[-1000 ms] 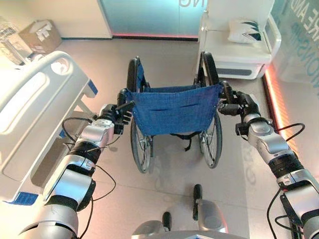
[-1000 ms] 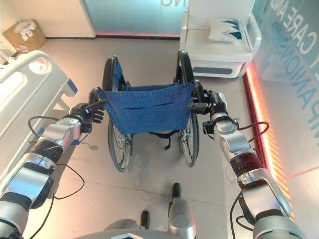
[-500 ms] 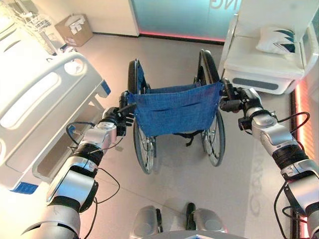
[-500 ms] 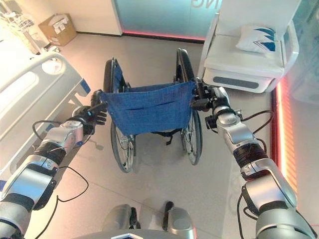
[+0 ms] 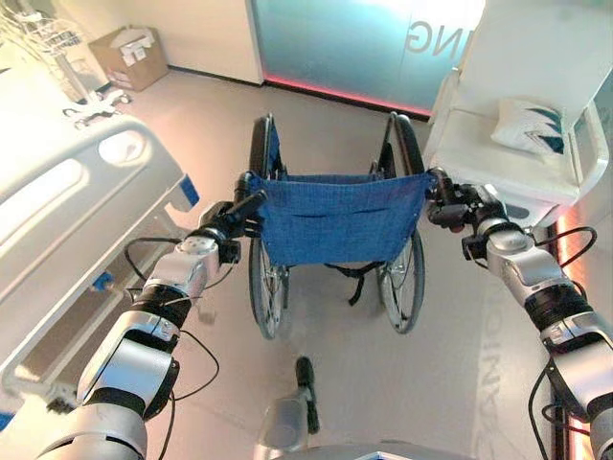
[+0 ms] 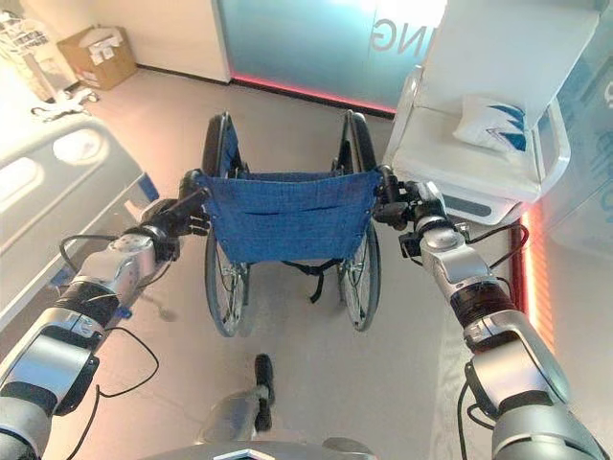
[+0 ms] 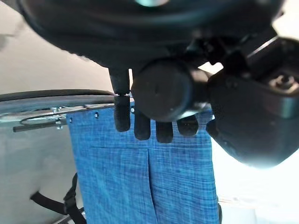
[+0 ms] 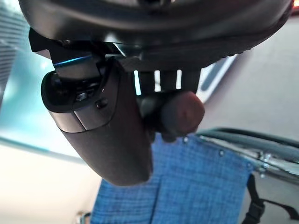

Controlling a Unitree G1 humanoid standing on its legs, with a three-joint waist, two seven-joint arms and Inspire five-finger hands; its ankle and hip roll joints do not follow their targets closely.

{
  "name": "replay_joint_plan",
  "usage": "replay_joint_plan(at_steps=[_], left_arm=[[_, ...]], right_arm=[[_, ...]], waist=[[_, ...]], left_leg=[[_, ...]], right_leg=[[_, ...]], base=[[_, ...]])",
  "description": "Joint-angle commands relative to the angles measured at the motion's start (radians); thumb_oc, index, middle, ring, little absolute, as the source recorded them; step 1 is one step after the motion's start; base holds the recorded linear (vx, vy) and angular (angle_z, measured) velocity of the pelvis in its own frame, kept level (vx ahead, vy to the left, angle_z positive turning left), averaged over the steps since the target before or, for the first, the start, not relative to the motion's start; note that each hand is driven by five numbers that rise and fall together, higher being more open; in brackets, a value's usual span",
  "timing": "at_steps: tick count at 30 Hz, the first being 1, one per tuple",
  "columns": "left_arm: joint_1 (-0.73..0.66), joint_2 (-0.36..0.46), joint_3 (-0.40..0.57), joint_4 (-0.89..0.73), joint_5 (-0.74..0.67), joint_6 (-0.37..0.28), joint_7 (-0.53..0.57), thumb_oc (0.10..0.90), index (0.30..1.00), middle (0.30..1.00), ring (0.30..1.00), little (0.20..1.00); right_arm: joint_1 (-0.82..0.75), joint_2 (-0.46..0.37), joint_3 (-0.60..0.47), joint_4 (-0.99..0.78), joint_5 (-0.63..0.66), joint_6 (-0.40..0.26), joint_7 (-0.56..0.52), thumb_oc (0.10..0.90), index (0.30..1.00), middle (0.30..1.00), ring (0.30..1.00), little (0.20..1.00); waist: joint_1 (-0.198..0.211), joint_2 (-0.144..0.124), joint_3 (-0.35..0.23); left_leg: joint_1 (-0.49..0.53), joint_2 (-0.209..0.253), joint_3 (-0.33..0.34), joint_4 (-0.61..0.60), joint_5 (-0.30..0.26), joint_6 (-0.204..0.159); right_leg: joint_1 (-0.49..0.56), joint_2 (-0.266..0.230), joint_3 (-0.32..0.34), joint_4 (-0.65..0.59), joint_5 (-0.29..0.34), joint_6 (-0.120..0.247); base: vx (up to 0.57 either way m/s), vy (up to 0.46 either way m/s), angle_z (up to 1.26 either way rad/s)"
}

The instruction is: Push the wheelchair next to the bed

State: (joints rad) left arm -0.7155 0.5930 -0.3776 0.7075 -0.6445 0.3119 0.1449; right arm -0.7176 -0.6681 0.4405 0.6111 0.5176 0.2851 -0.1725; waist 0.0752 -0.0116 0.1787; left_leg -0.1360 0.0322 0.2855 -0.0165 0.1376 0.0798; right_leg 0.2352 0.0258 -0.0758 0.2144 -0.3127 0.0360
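Observation:
The wheelchair (image 5: 335,216), with a blue cloth back and black wheels, stands in front of me facing away. My left hand (image 5: 226,228) is curled round its left push handle (image 5: 251,203). In the left wrist view the fingers (image 7: 142,126) wrap the handle's round black end (image 7: 163,91) over the blue cloth. My right hand (image 5: 462,206) is shut on the right push handle (image 6: 386,187), whose end (image 8: 184,112) shows in the right wrist view. The bed (image 5: 67,220), white with a moulded end board, lies along the left, a short gap from the wheelchair's left wheel.
A white armchair (image 5: 498,163) with a patterned pillow (image 5: 532,139) stands close to the wheelchair's right front. A cardboard box (image 5: 129,57) sits by the far left wall, next to a wire rack (image 5: 43,38). A glass wall (image 5: 364,43) closes the far side. Grey floor lies ahead.
The whole picture has shifted as the camera moved. Both hands keep their hold on the handles. The wheelchair now stands nearer the armchair and the glass wall.

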Motion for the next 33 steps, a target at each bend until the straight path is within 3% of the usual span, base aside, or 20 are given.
replay_joint_plan(at_steps=[1,4,5,9,10,11,12,13,15,18,22,25,27,30,31,32,33], left_arm=[[-0.044,0.008,0.017,0.037,0.011,-0.095,0.034,0.4,0.3,0.3,0.3,0.3],[-0.02,-0.037,0.019,0.018,0.023,-0.083,0.046,0.4,0.3,0.3,0.3,0.3],[-0.018,-0.039,0.019,0.017,0.021,-0.083,0.048,0.4,0.3,0.3,0.3,0.3],[0.004,-0.076,0.034,0.007,0.037,-0.081,0.059,0.4,0.3,0.3,0.3,0.3],[0.016,-0.082,0.039,0.0,0.054,-0.086,0.054,0.4,0.3,0.3,0.3,0.3],[0.025,-0.085,0.038,-0.009,0.075,-0.088,0.047,0.4,0.3,0.3,0.3,0.3],[0.026,-0.085,0.039,-0.009,0.075,-0.087,0.047,0.4,0.3,0.3,0.3,0.3],[0.043,-0.094,0.024,-0.037,0.105,-0.087,0.038,0.4,0.3,0.3,0.3,0.3],[0.049,-0.097,0.01,-0.055,0.12,-0.083,0.029,0.4,0.3,0.3,0.3,0.3],[0.039,-0.111,-0.022,-0.069,0.12,-0.069,0.024,0.4,0.3,0.3,0.3,0.3],[0.032,-0.128,-0.032,-0.062,0.126,-0.053,0.007,0.4,0.3,0.3,0.3,0.3],[0.035,-0.142,-0.043,-0.06,0.096,-0.033,-0.005,0.4,0.3,0.3,0.3,0.3],[0.038,-0.141,-0.044,-0.061,0.074,-0.024,-0.012,0.4,0.3,0.3,0.3,0.3],[0.044,-0.135,-0.054,-0.079,0.038,-0.011,-0.011,0.4,0.3,0.3,0.3,0.3],[0.048,-0.137,-0.058,-0.09,0.026,-0.009,-0.007,0.4,0.3,0.3,0.3,0.3],[0.048,-0.139,-0.059,-0.09,0.024,-0.012,-0.007,0.4,0.3,0.3,0.3,0.3],[0.048,-0.144,-0.064,-0.095,0.02,-0.016,-0.013,0.4,0.3,0.3,0.3,0.3]], right_arm=[[-0.035,0.001,-0.04,-0.155,-0.052,-0.218,0.074,0.4,0.3,0.3,0.3,0.3],[-0.025,0.006,-0.058,-0.132,-0.054,-0.228,0.11,0.4,0.3,0.3,0.3,0.3],[-0.026,0.006,-0.058,-0.13,-0.053,-0.23,0.111,0.4,0.3,0.3,0.3,0.3],[-0.077,0.005,-0.053,-0.078,-0.062,-0.23,0.172,0.4,0.3,0.3,0.3,0.3],[-0.109,-0.01,-0.053,-0.062,-0.056,-0.223,0.195,0.4,0.3,0.3,0.3,0.3],[-0.119,-0.022,-0.049,-0.057,-0.056,-0.231,0.218,0.4,0.3,0.3,0.3,0.3],[-0.119,-0.022,-0.049,-0.057,-0.056,-0.231,0.218,0.4,0.3,0.3,0.3,0.3],[-0.131,-0.046,-0.043,-0.062,-0.046,-0.235,0.221,0.4,0.3,0.3,0.3,0.3],[-0.146,-0.059,-0.042,-0.057,-0.045,-0.228,0.225,0.4,0.3,0.3,0.3,0.3],[-0.189,-0.073,-0.04,-0.02,-0.031,-0.216,0.226,0.4,0.3,0.3,0.3,0.3],[-0.2,-0.08,-0.042,0.012,-0.045,-0.219,0.243,0.4,0.3,0.3,0.3,0.3],[-0.216,-0.096,-0.017,0.033,-0.062,-0.222,0.275,0.4,0.3,0.3,0.3,0.3],[-0.221,-0.097,0.003,0.028,-0.078,-0.22,0.285,0.4,0.3,0.3,0.3,0.3],[-0.236,-0.106,0.043,0.012,-0.068,-0.214,0.279,0.4,0.3,0.3,0.3,0.3],[-0.24,-0.108,0.056,0.006,-0.07,-0.217,0.274,0.4,0.3,0.3,0.3,0.3],[-0.242,-0.111,0.06,0.004,-0.069,-0.218,0.271,0.4,0.3,0.3,0.3,0.3],[-0.241,-0.119,0.068,0.001,-0.069,-0.223,0.263,0.4,0.3,0.3,0.3,0.3]], waist=[[-0.002,-0.026,-0.095],[-0.005,-0.007,-0.099],[-0.005,-0.006,-0.099],[-0.004,0.0,-0.1],[-0.007,0.005,-0.092],[-0.018,0.003,-0.08],[-0.018,0.003,-0.08],[-0.041,-0.009,-0.064],[-0.057,-0.024,-0.058],[-0.086,-0.041,-0.056],[-0.098,-0.048,-0.066],[-0.112,-0.048,-0.086],[-0.117,-0.041,-0.094],[-0.123,-0.027,-0.108],[-0.122,-0.032,-0.107],[-0.121,-0.036,-0.105],[-0.119,-0.049,-0.094]], left_leg=[[-0.062,-0.063,-0.032,0.16,-0.116,-0.055],[0.006,-0.095,-0.058,0.155,-0.151,-0.032],[0.01,-0.096,-0.059,0.153,-0.152,-0.031],[0.079,-0.106,-0.069,0.125,-0.165,-0.028],[0.114,-0.102,-0.093,0.123,-0.179,-0.04],[0.138,-0.102,-0.11,0.13,-0.201,-0.046],[0.138,-0.102,-0.11,0.131,-0.202,-0.046],[0.169,-0.112,-0.134,0.14,-0.245,-0.051],[0.189,-0.129,-0.153,0.149,-0.286,-0.048],[0.253,-0.144,-0.206,0.16,-0.353,-0.041],[0.286,-0.14,-0.24,0.18,-0.391,-0.037],[0.307,-0.106,-0.247,0.232,-0.413,-0.064],[0.32,-0.071,-0.245,0.262,-0.381,-0.085],[0.312,-0.023,-0.247,0.39,-0.228,-0.138],[0.276,-0.018,-0.235,0.5,-0.165,-0.153],[0.255,-0.018,-0.223,0.557,-0.145,-0.158],[0.181,-0.014,-0.191,0.699,-0.123,-0.161]], right_leg=[[-0.024,-0.194,-0.136,0.22,0.263,0.103],[-0.113,-0.237,-0.141,0.452,0.35,0.1],[-0.118,-0.24,-0.142,0.455,0.351,0.099],[-0.172,-0.26,-0.195,0.337,0.318,0.08],[-0.223,-0.251,-0.215,0.216,0.287,0.072],[-0.273,-0.252,-0.214,0.129,0.306,0.079],[-0.272,-0.252,-0.214,0.128,0.307,0.079],[-0.352,-0.253,-0.181,0.012,0.379,0.11],[-0.403,-0.253,-0.155,-0.063,0.449,0.139],[-0.463,-0.233,-0.119,-0.194,0.505,0.167],[-0.454,-0.223,-0.077,-0.16,0.493,0.157],[-0.437,-0.21,-0.046,-0.076,0.453,0.145],[-0.426,-0.195,-0.056,-0.049,0.417,0.127],[-0.39,-0.148,-0.078,-0.037,0.356,0.072],[-0.362,-0.134,-0.092,-0.041,0.332,0.043],[-0.35,-0.132,-0.096,-0.042,0.323,0.031],[-0.318,-0.127,-0.103,-0.042,0.304,0.005]], base=[[0.35,0.221,-0.34],[0.32,0.195,0.02],[0.33,0.131,0.27],[0.28,-0.028,-0.09],[0.28,-0.182,-0.22],[0.26,-0.173,-0.26],[0.29,-0.22,-0.21],[0.22,-0.173,-0.07],[0.28,-0.203,0.23],[0.45,-0.262,0.73],[0.36,-0.275,1.17],[0.39,-0.371,1.12],[0.3,-0.328,0.7],[0.27,-0.354,0.03],[0.22,-0.35,0.14],[0.24,-0.395,0.21],[0.14,-0.239,0.12]])
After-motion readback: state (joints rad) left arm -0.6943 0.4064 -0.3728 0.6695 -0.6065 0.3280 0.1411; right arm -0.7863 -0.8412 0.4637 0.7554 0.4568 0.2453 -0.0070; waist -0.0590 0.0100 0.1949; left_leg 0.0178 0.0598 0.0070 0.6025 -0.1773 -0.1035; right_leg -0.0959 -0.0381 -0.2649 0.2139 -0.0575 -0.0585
